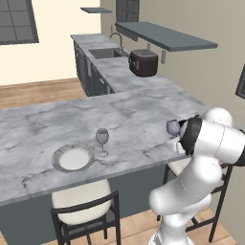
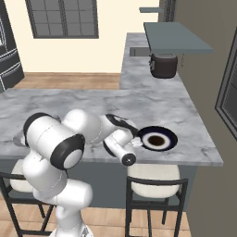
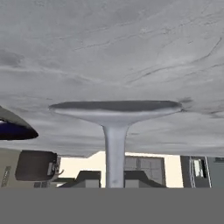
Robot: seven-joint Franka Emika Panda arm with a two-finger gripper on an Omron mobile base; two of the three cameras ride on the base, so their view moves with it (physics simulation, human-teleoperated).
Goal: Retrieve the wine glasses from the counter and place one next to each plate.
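Observation:
One wine glass (image 1: 102,139) stands upright on the marble island, just right of the pale plate (image 1: 73,158). The second wine glass (image 1: 172,127) is at the island's right end, partly hidden behind my arm. My gripper (image 2: 135,143) is shut on its stem, just left of the dark plate (image 2: 158,139). In the rolled hand view the glass's stem (image 3: 114,153) and flat round foot (image 3: 116,108) sit very close to the marble; I cannot tell if the foot touches. The dark plate's rim (image 3: 12,129) shows at the left edge there.
The counter (image 1: 119,72) runs along the back wall with a dark appliance (image 1: 143,62) and a sink (image 1: 106,52). Stools (image 1: 83,203) (image 2: 152,178) stand at the island's near side. A grey shelf (image 2: 178,37) hangs above the counter.

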